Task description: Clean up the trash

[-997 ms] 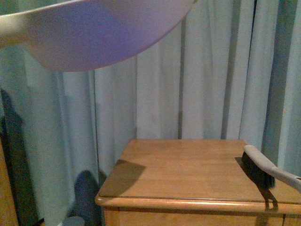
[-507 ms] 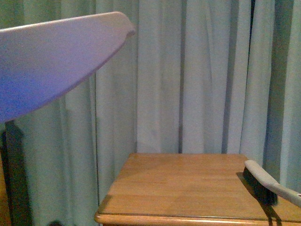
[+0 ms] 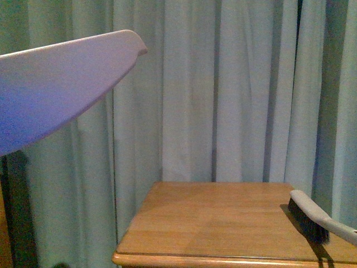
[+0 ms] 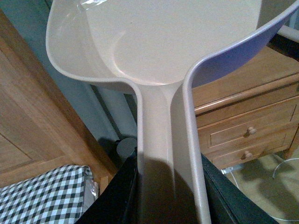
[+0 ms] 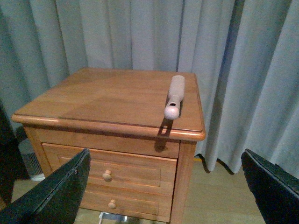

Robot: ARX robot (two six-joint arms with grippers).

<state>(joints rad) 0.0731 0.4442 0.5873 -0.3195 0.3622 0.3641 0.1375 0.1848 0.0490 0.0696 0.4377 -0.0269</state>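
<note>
Though no view lets me tell where the trash lies, my left pincer (image 4: 168, 193) clamps the beige dustpan (image 4: 173, 42) by its handle. Only that wrist view shows the pan's inside; the front view shows its underside at upper left. My right pincer (image 5: 163, 186) gapes empty toward the wooden nightstand (image 5: 107, 98), with a brush (image 5: 175, 95) on top and grey curtains (image 3: 223, 84) behind.

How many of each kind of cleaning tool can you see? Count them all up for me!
Dustpan: 1, with its handle between the jaws of the left gripper
Brush: 1, lying on the wooden cabinet
Total: 2 cleaning tools
</note>
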